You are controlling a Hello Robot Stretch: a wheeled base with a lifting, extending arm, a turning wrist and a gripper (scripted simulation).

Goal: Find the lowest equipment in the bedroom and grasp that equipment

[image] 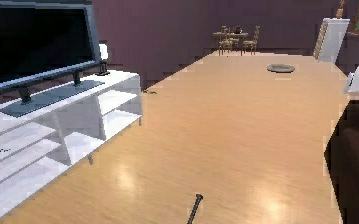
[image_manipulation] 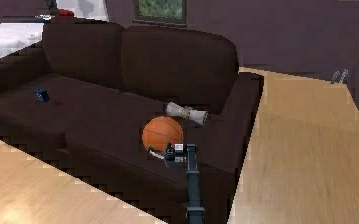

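An orange basketball (image_manipulation: 162, 132) rests on the seat of a dark brown sofa (image_manipulation: 97, 60), near its right end. My arm (image_manipulation: 193, 185) rises from the bottom edge to the sofa's front, and the gripper (image_manipulation: 159, 152) sits right at the ball's lower edge. I cannot tell whether it holds anything or touches the ball. In the forward view a thin dark stick-like thing (image: 196, 208) lies on the wooden floor near the bottom edge.
A TV (image: 37, 45) stands on a white shelf unit (image: 62, 125) at the forward view's left. Far off are a table with chairs (image: 236, 40), a round flat thing (image: 280, 68) and a white cabinet (image: 332, 40). The sofa also carries a rolled white thing (image_manipulation: 189, 114) and a small blue thing (image_manipulation: 43, 95).
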